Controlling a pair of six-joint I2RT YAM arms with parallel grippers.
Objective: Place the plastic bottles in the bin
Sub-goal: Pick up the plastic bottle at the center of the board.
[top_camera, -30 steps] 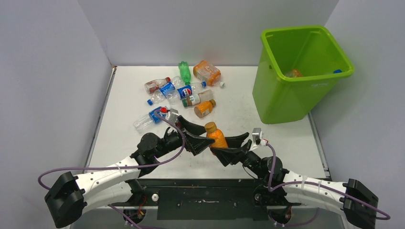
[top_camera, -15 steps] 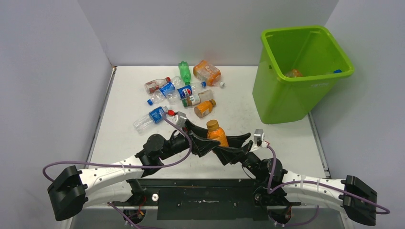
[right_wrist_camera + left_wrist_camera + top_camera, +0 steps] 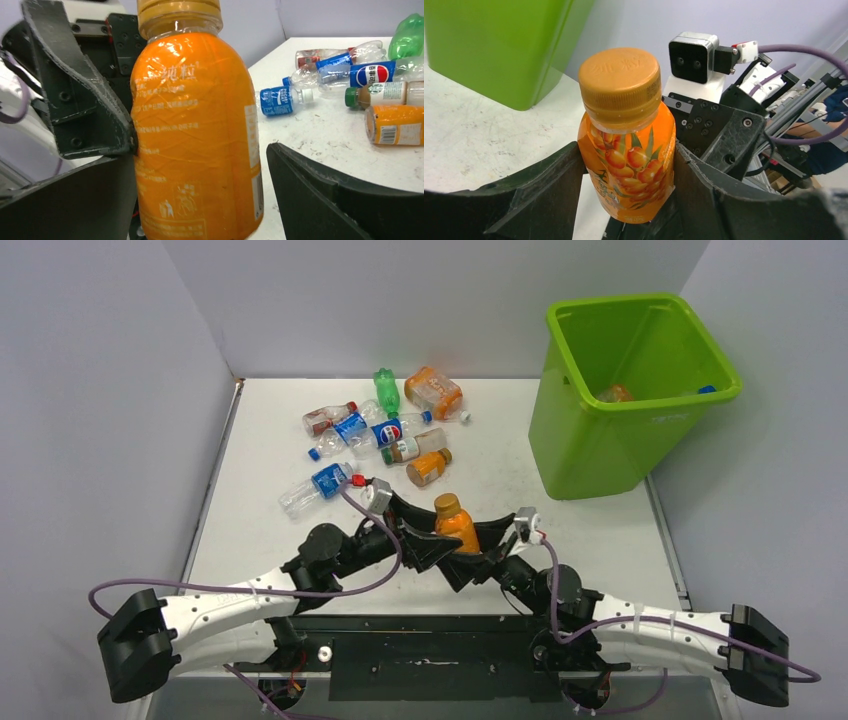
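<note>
An orange bottle (image 3: 455, 523) with an orange cap stands upright above the table's near middle. My left gripper (image 3: 437, 540) is shut on it; in the left wrist view both fingers press the sides of the bottle (image 3: 626, 145). My right gripper (image 3: 480, 543) is open around the same bottle (image 3: 195, 130), with a clear gap at its right finger (image 3: 310, 195). Several other plastic bottles (image 3: 385, 425) lie in a heap at the back middle, also seen in the right wrist view (image 3: 350, 85). The lime-green bin (image 3: 590, 450) stands at the back right.
An orange bottle (image 3: 618, 393) and a blue cap (image 3: 707, 390) lie inside the bin. A blue-labelled bottle (image 3: 315, 487) lies apart beside my left arm. An orange bottle (image 3: 429, 467) lies just beyond the grippers. Grey walls close in the left, back and right.
My left gripper has shut on the orange bottle. My right gripper, shut on it before, has opened.
</note>
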